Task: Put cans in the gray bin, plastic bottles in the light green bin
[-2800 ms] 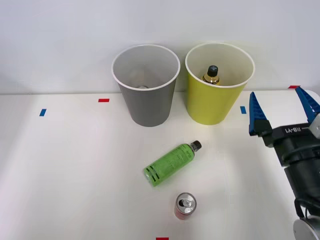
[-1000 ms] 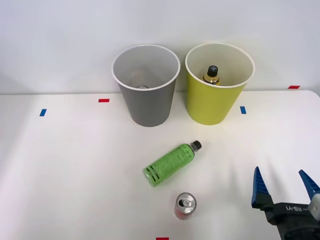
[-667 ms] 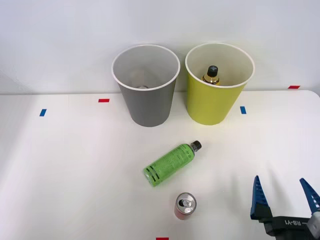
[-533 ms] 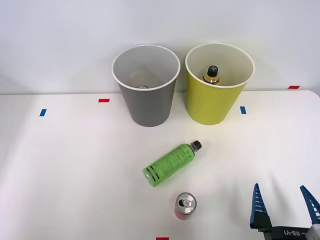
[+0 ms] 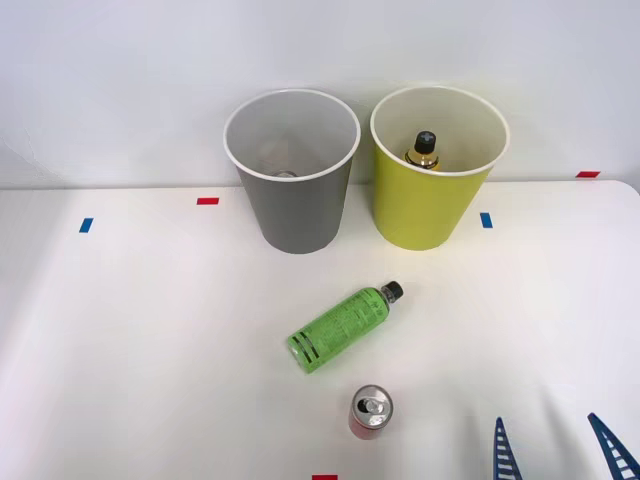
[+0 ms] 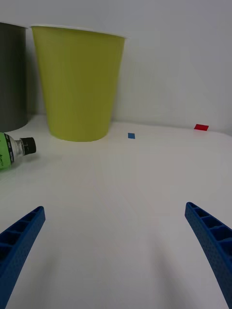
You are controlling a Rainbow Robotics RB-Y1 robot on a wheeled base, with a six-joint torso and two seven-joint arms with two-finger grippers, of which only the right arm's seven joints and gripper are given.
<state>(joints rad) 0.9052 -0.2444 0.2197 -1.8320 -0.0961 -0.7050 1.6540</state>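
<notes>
At the lower right corner of the front view, the right gripper [image 5: 557, 450] stands wide open and empty above the white table [image 5: 130, 340], its fingertips pointing up-frame. Left of it stands the red can [image 5: 370, 411], with the green bottle [image 5: 340, 328] lying just above. The orange bottle [image 5: 423, 150] sits inside the light green bin [image 5: 432, 205], with the gray bin [image 5: 295, 210] to its left.

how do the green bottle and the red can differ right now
The green bottle lies on its side, while the red can stands upright. The bottle is longer with a black cap; the can is shorter with a silver top. The can sits nearer the robot. Both rest on the white table, outside the bins.
</notes>
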